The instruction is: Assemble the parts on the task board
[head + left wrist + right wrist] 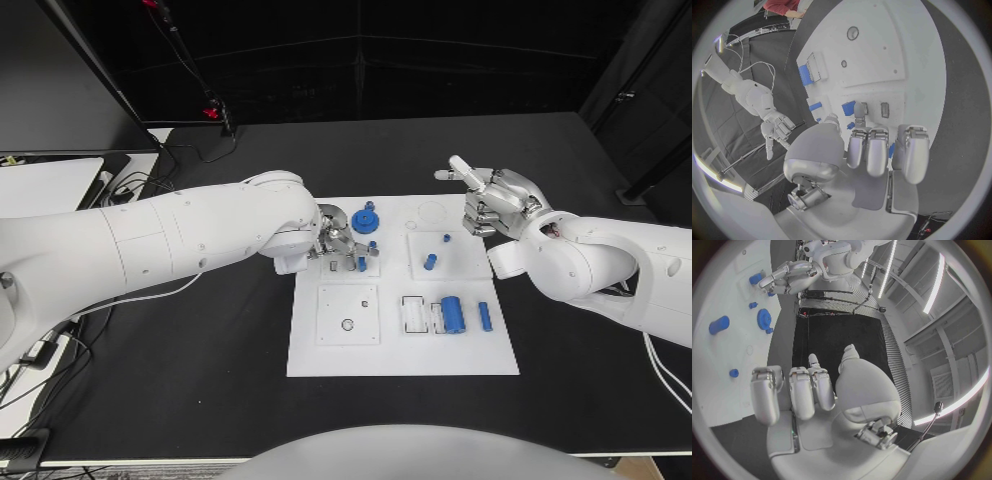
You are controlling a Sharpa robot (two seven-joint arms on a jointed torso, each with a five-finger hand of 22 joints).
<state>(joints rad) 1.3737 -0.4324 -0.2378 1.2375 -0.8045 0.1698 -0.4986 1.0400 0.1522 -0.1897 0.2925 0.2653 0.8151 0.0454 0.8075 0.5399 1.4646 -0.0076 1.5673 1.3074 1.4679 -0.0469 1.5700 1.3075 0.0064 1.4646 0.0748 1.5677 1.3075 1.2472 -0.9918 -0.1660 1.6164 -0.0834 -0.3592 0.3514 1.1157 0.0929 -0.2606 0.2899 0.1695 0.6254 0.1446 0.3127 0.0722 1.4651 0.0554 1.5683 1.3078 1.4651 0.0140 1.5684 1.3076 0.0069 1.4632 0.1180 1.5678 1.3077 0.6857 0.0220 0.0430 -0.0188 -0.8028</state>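
While my left hand (335, 240) crowds the task board's (404, 360) far-left edge, I cannot tell its grasp; right hand (495, 200), fingers curled on nothing, hovers beside the far-right edge.

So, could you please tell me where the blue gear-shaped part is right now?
In the head view, the blue gear-shaped part sits near the far edge of the task board, just beside the left hand, on the board's left half.

One high camera, two wrist cameras.
The head view looks steeply down on the tabletop (173, 400) and white task board (404, 355) from above. Each fisheye wrist view sits close behind its own hand, left hand (873, 150) and right hand (807, 390), and both share the board with the head view.
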